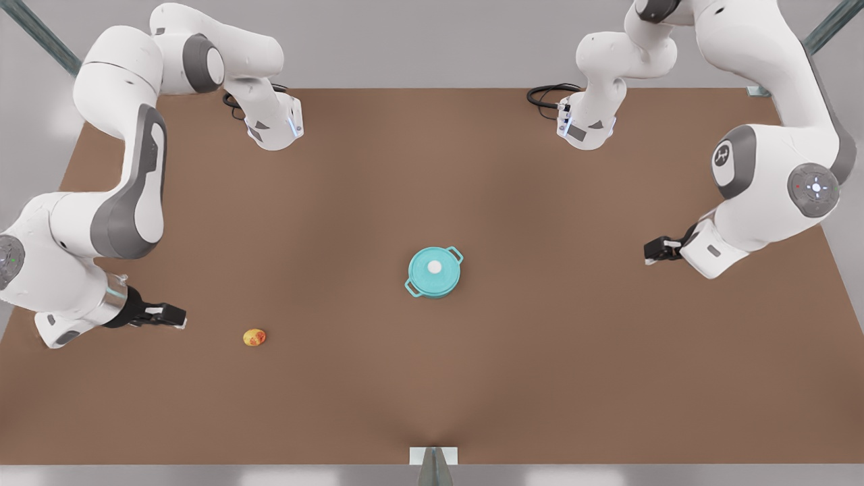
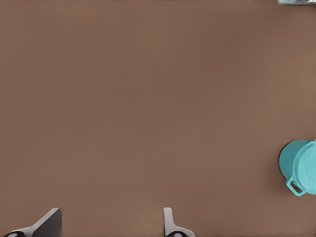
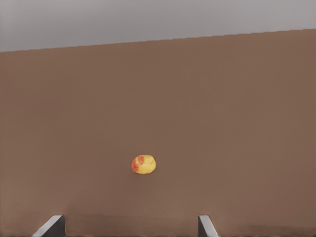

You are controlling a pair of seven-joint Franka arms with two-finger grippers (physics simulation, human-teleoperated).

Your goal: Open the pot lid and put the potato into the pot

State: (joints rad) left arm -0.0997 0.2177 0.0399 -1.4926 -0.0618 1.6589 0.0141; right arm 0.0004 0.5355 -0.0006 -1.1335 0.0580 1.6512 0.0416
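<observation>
Nothing Grasped Yet: Lid On, Potato Loose

Plainly, neither step had begun. The pot lid (image 1: 434,267) sat closed on the pot (image 1: 435,283), mid-table (image 1: 432,169), and the potato (image 1: 254,337) lay bare on the surface.

The right gripper (image 1: 177,315), at the front view's left, hung with fingers spread and empty; the potato lay near, just ahead of its tips. The left gripper (image 1: 649,252), at the front view's right, was likewise parted and empty, with the pot well apart from it, off to one side of its line.

Doing the lid well would likely mean bringing the left gripper over the small white knob, descending straight, pinching it centrally, and lifting vertically so the pot does not drag. The right could meanwhile straddle the potato across its narrow width.

From the right wrist, the potato (image 3: 143,164) showed reddish patches beyond the fingertips (image 3: 206,226). From the left wrist, the pot (image 2: 301,167) showed its wall and one loop handle, beyond the fingertips (image 2: 169,222). The front camera alone gave both arms and the knob.
</observation>
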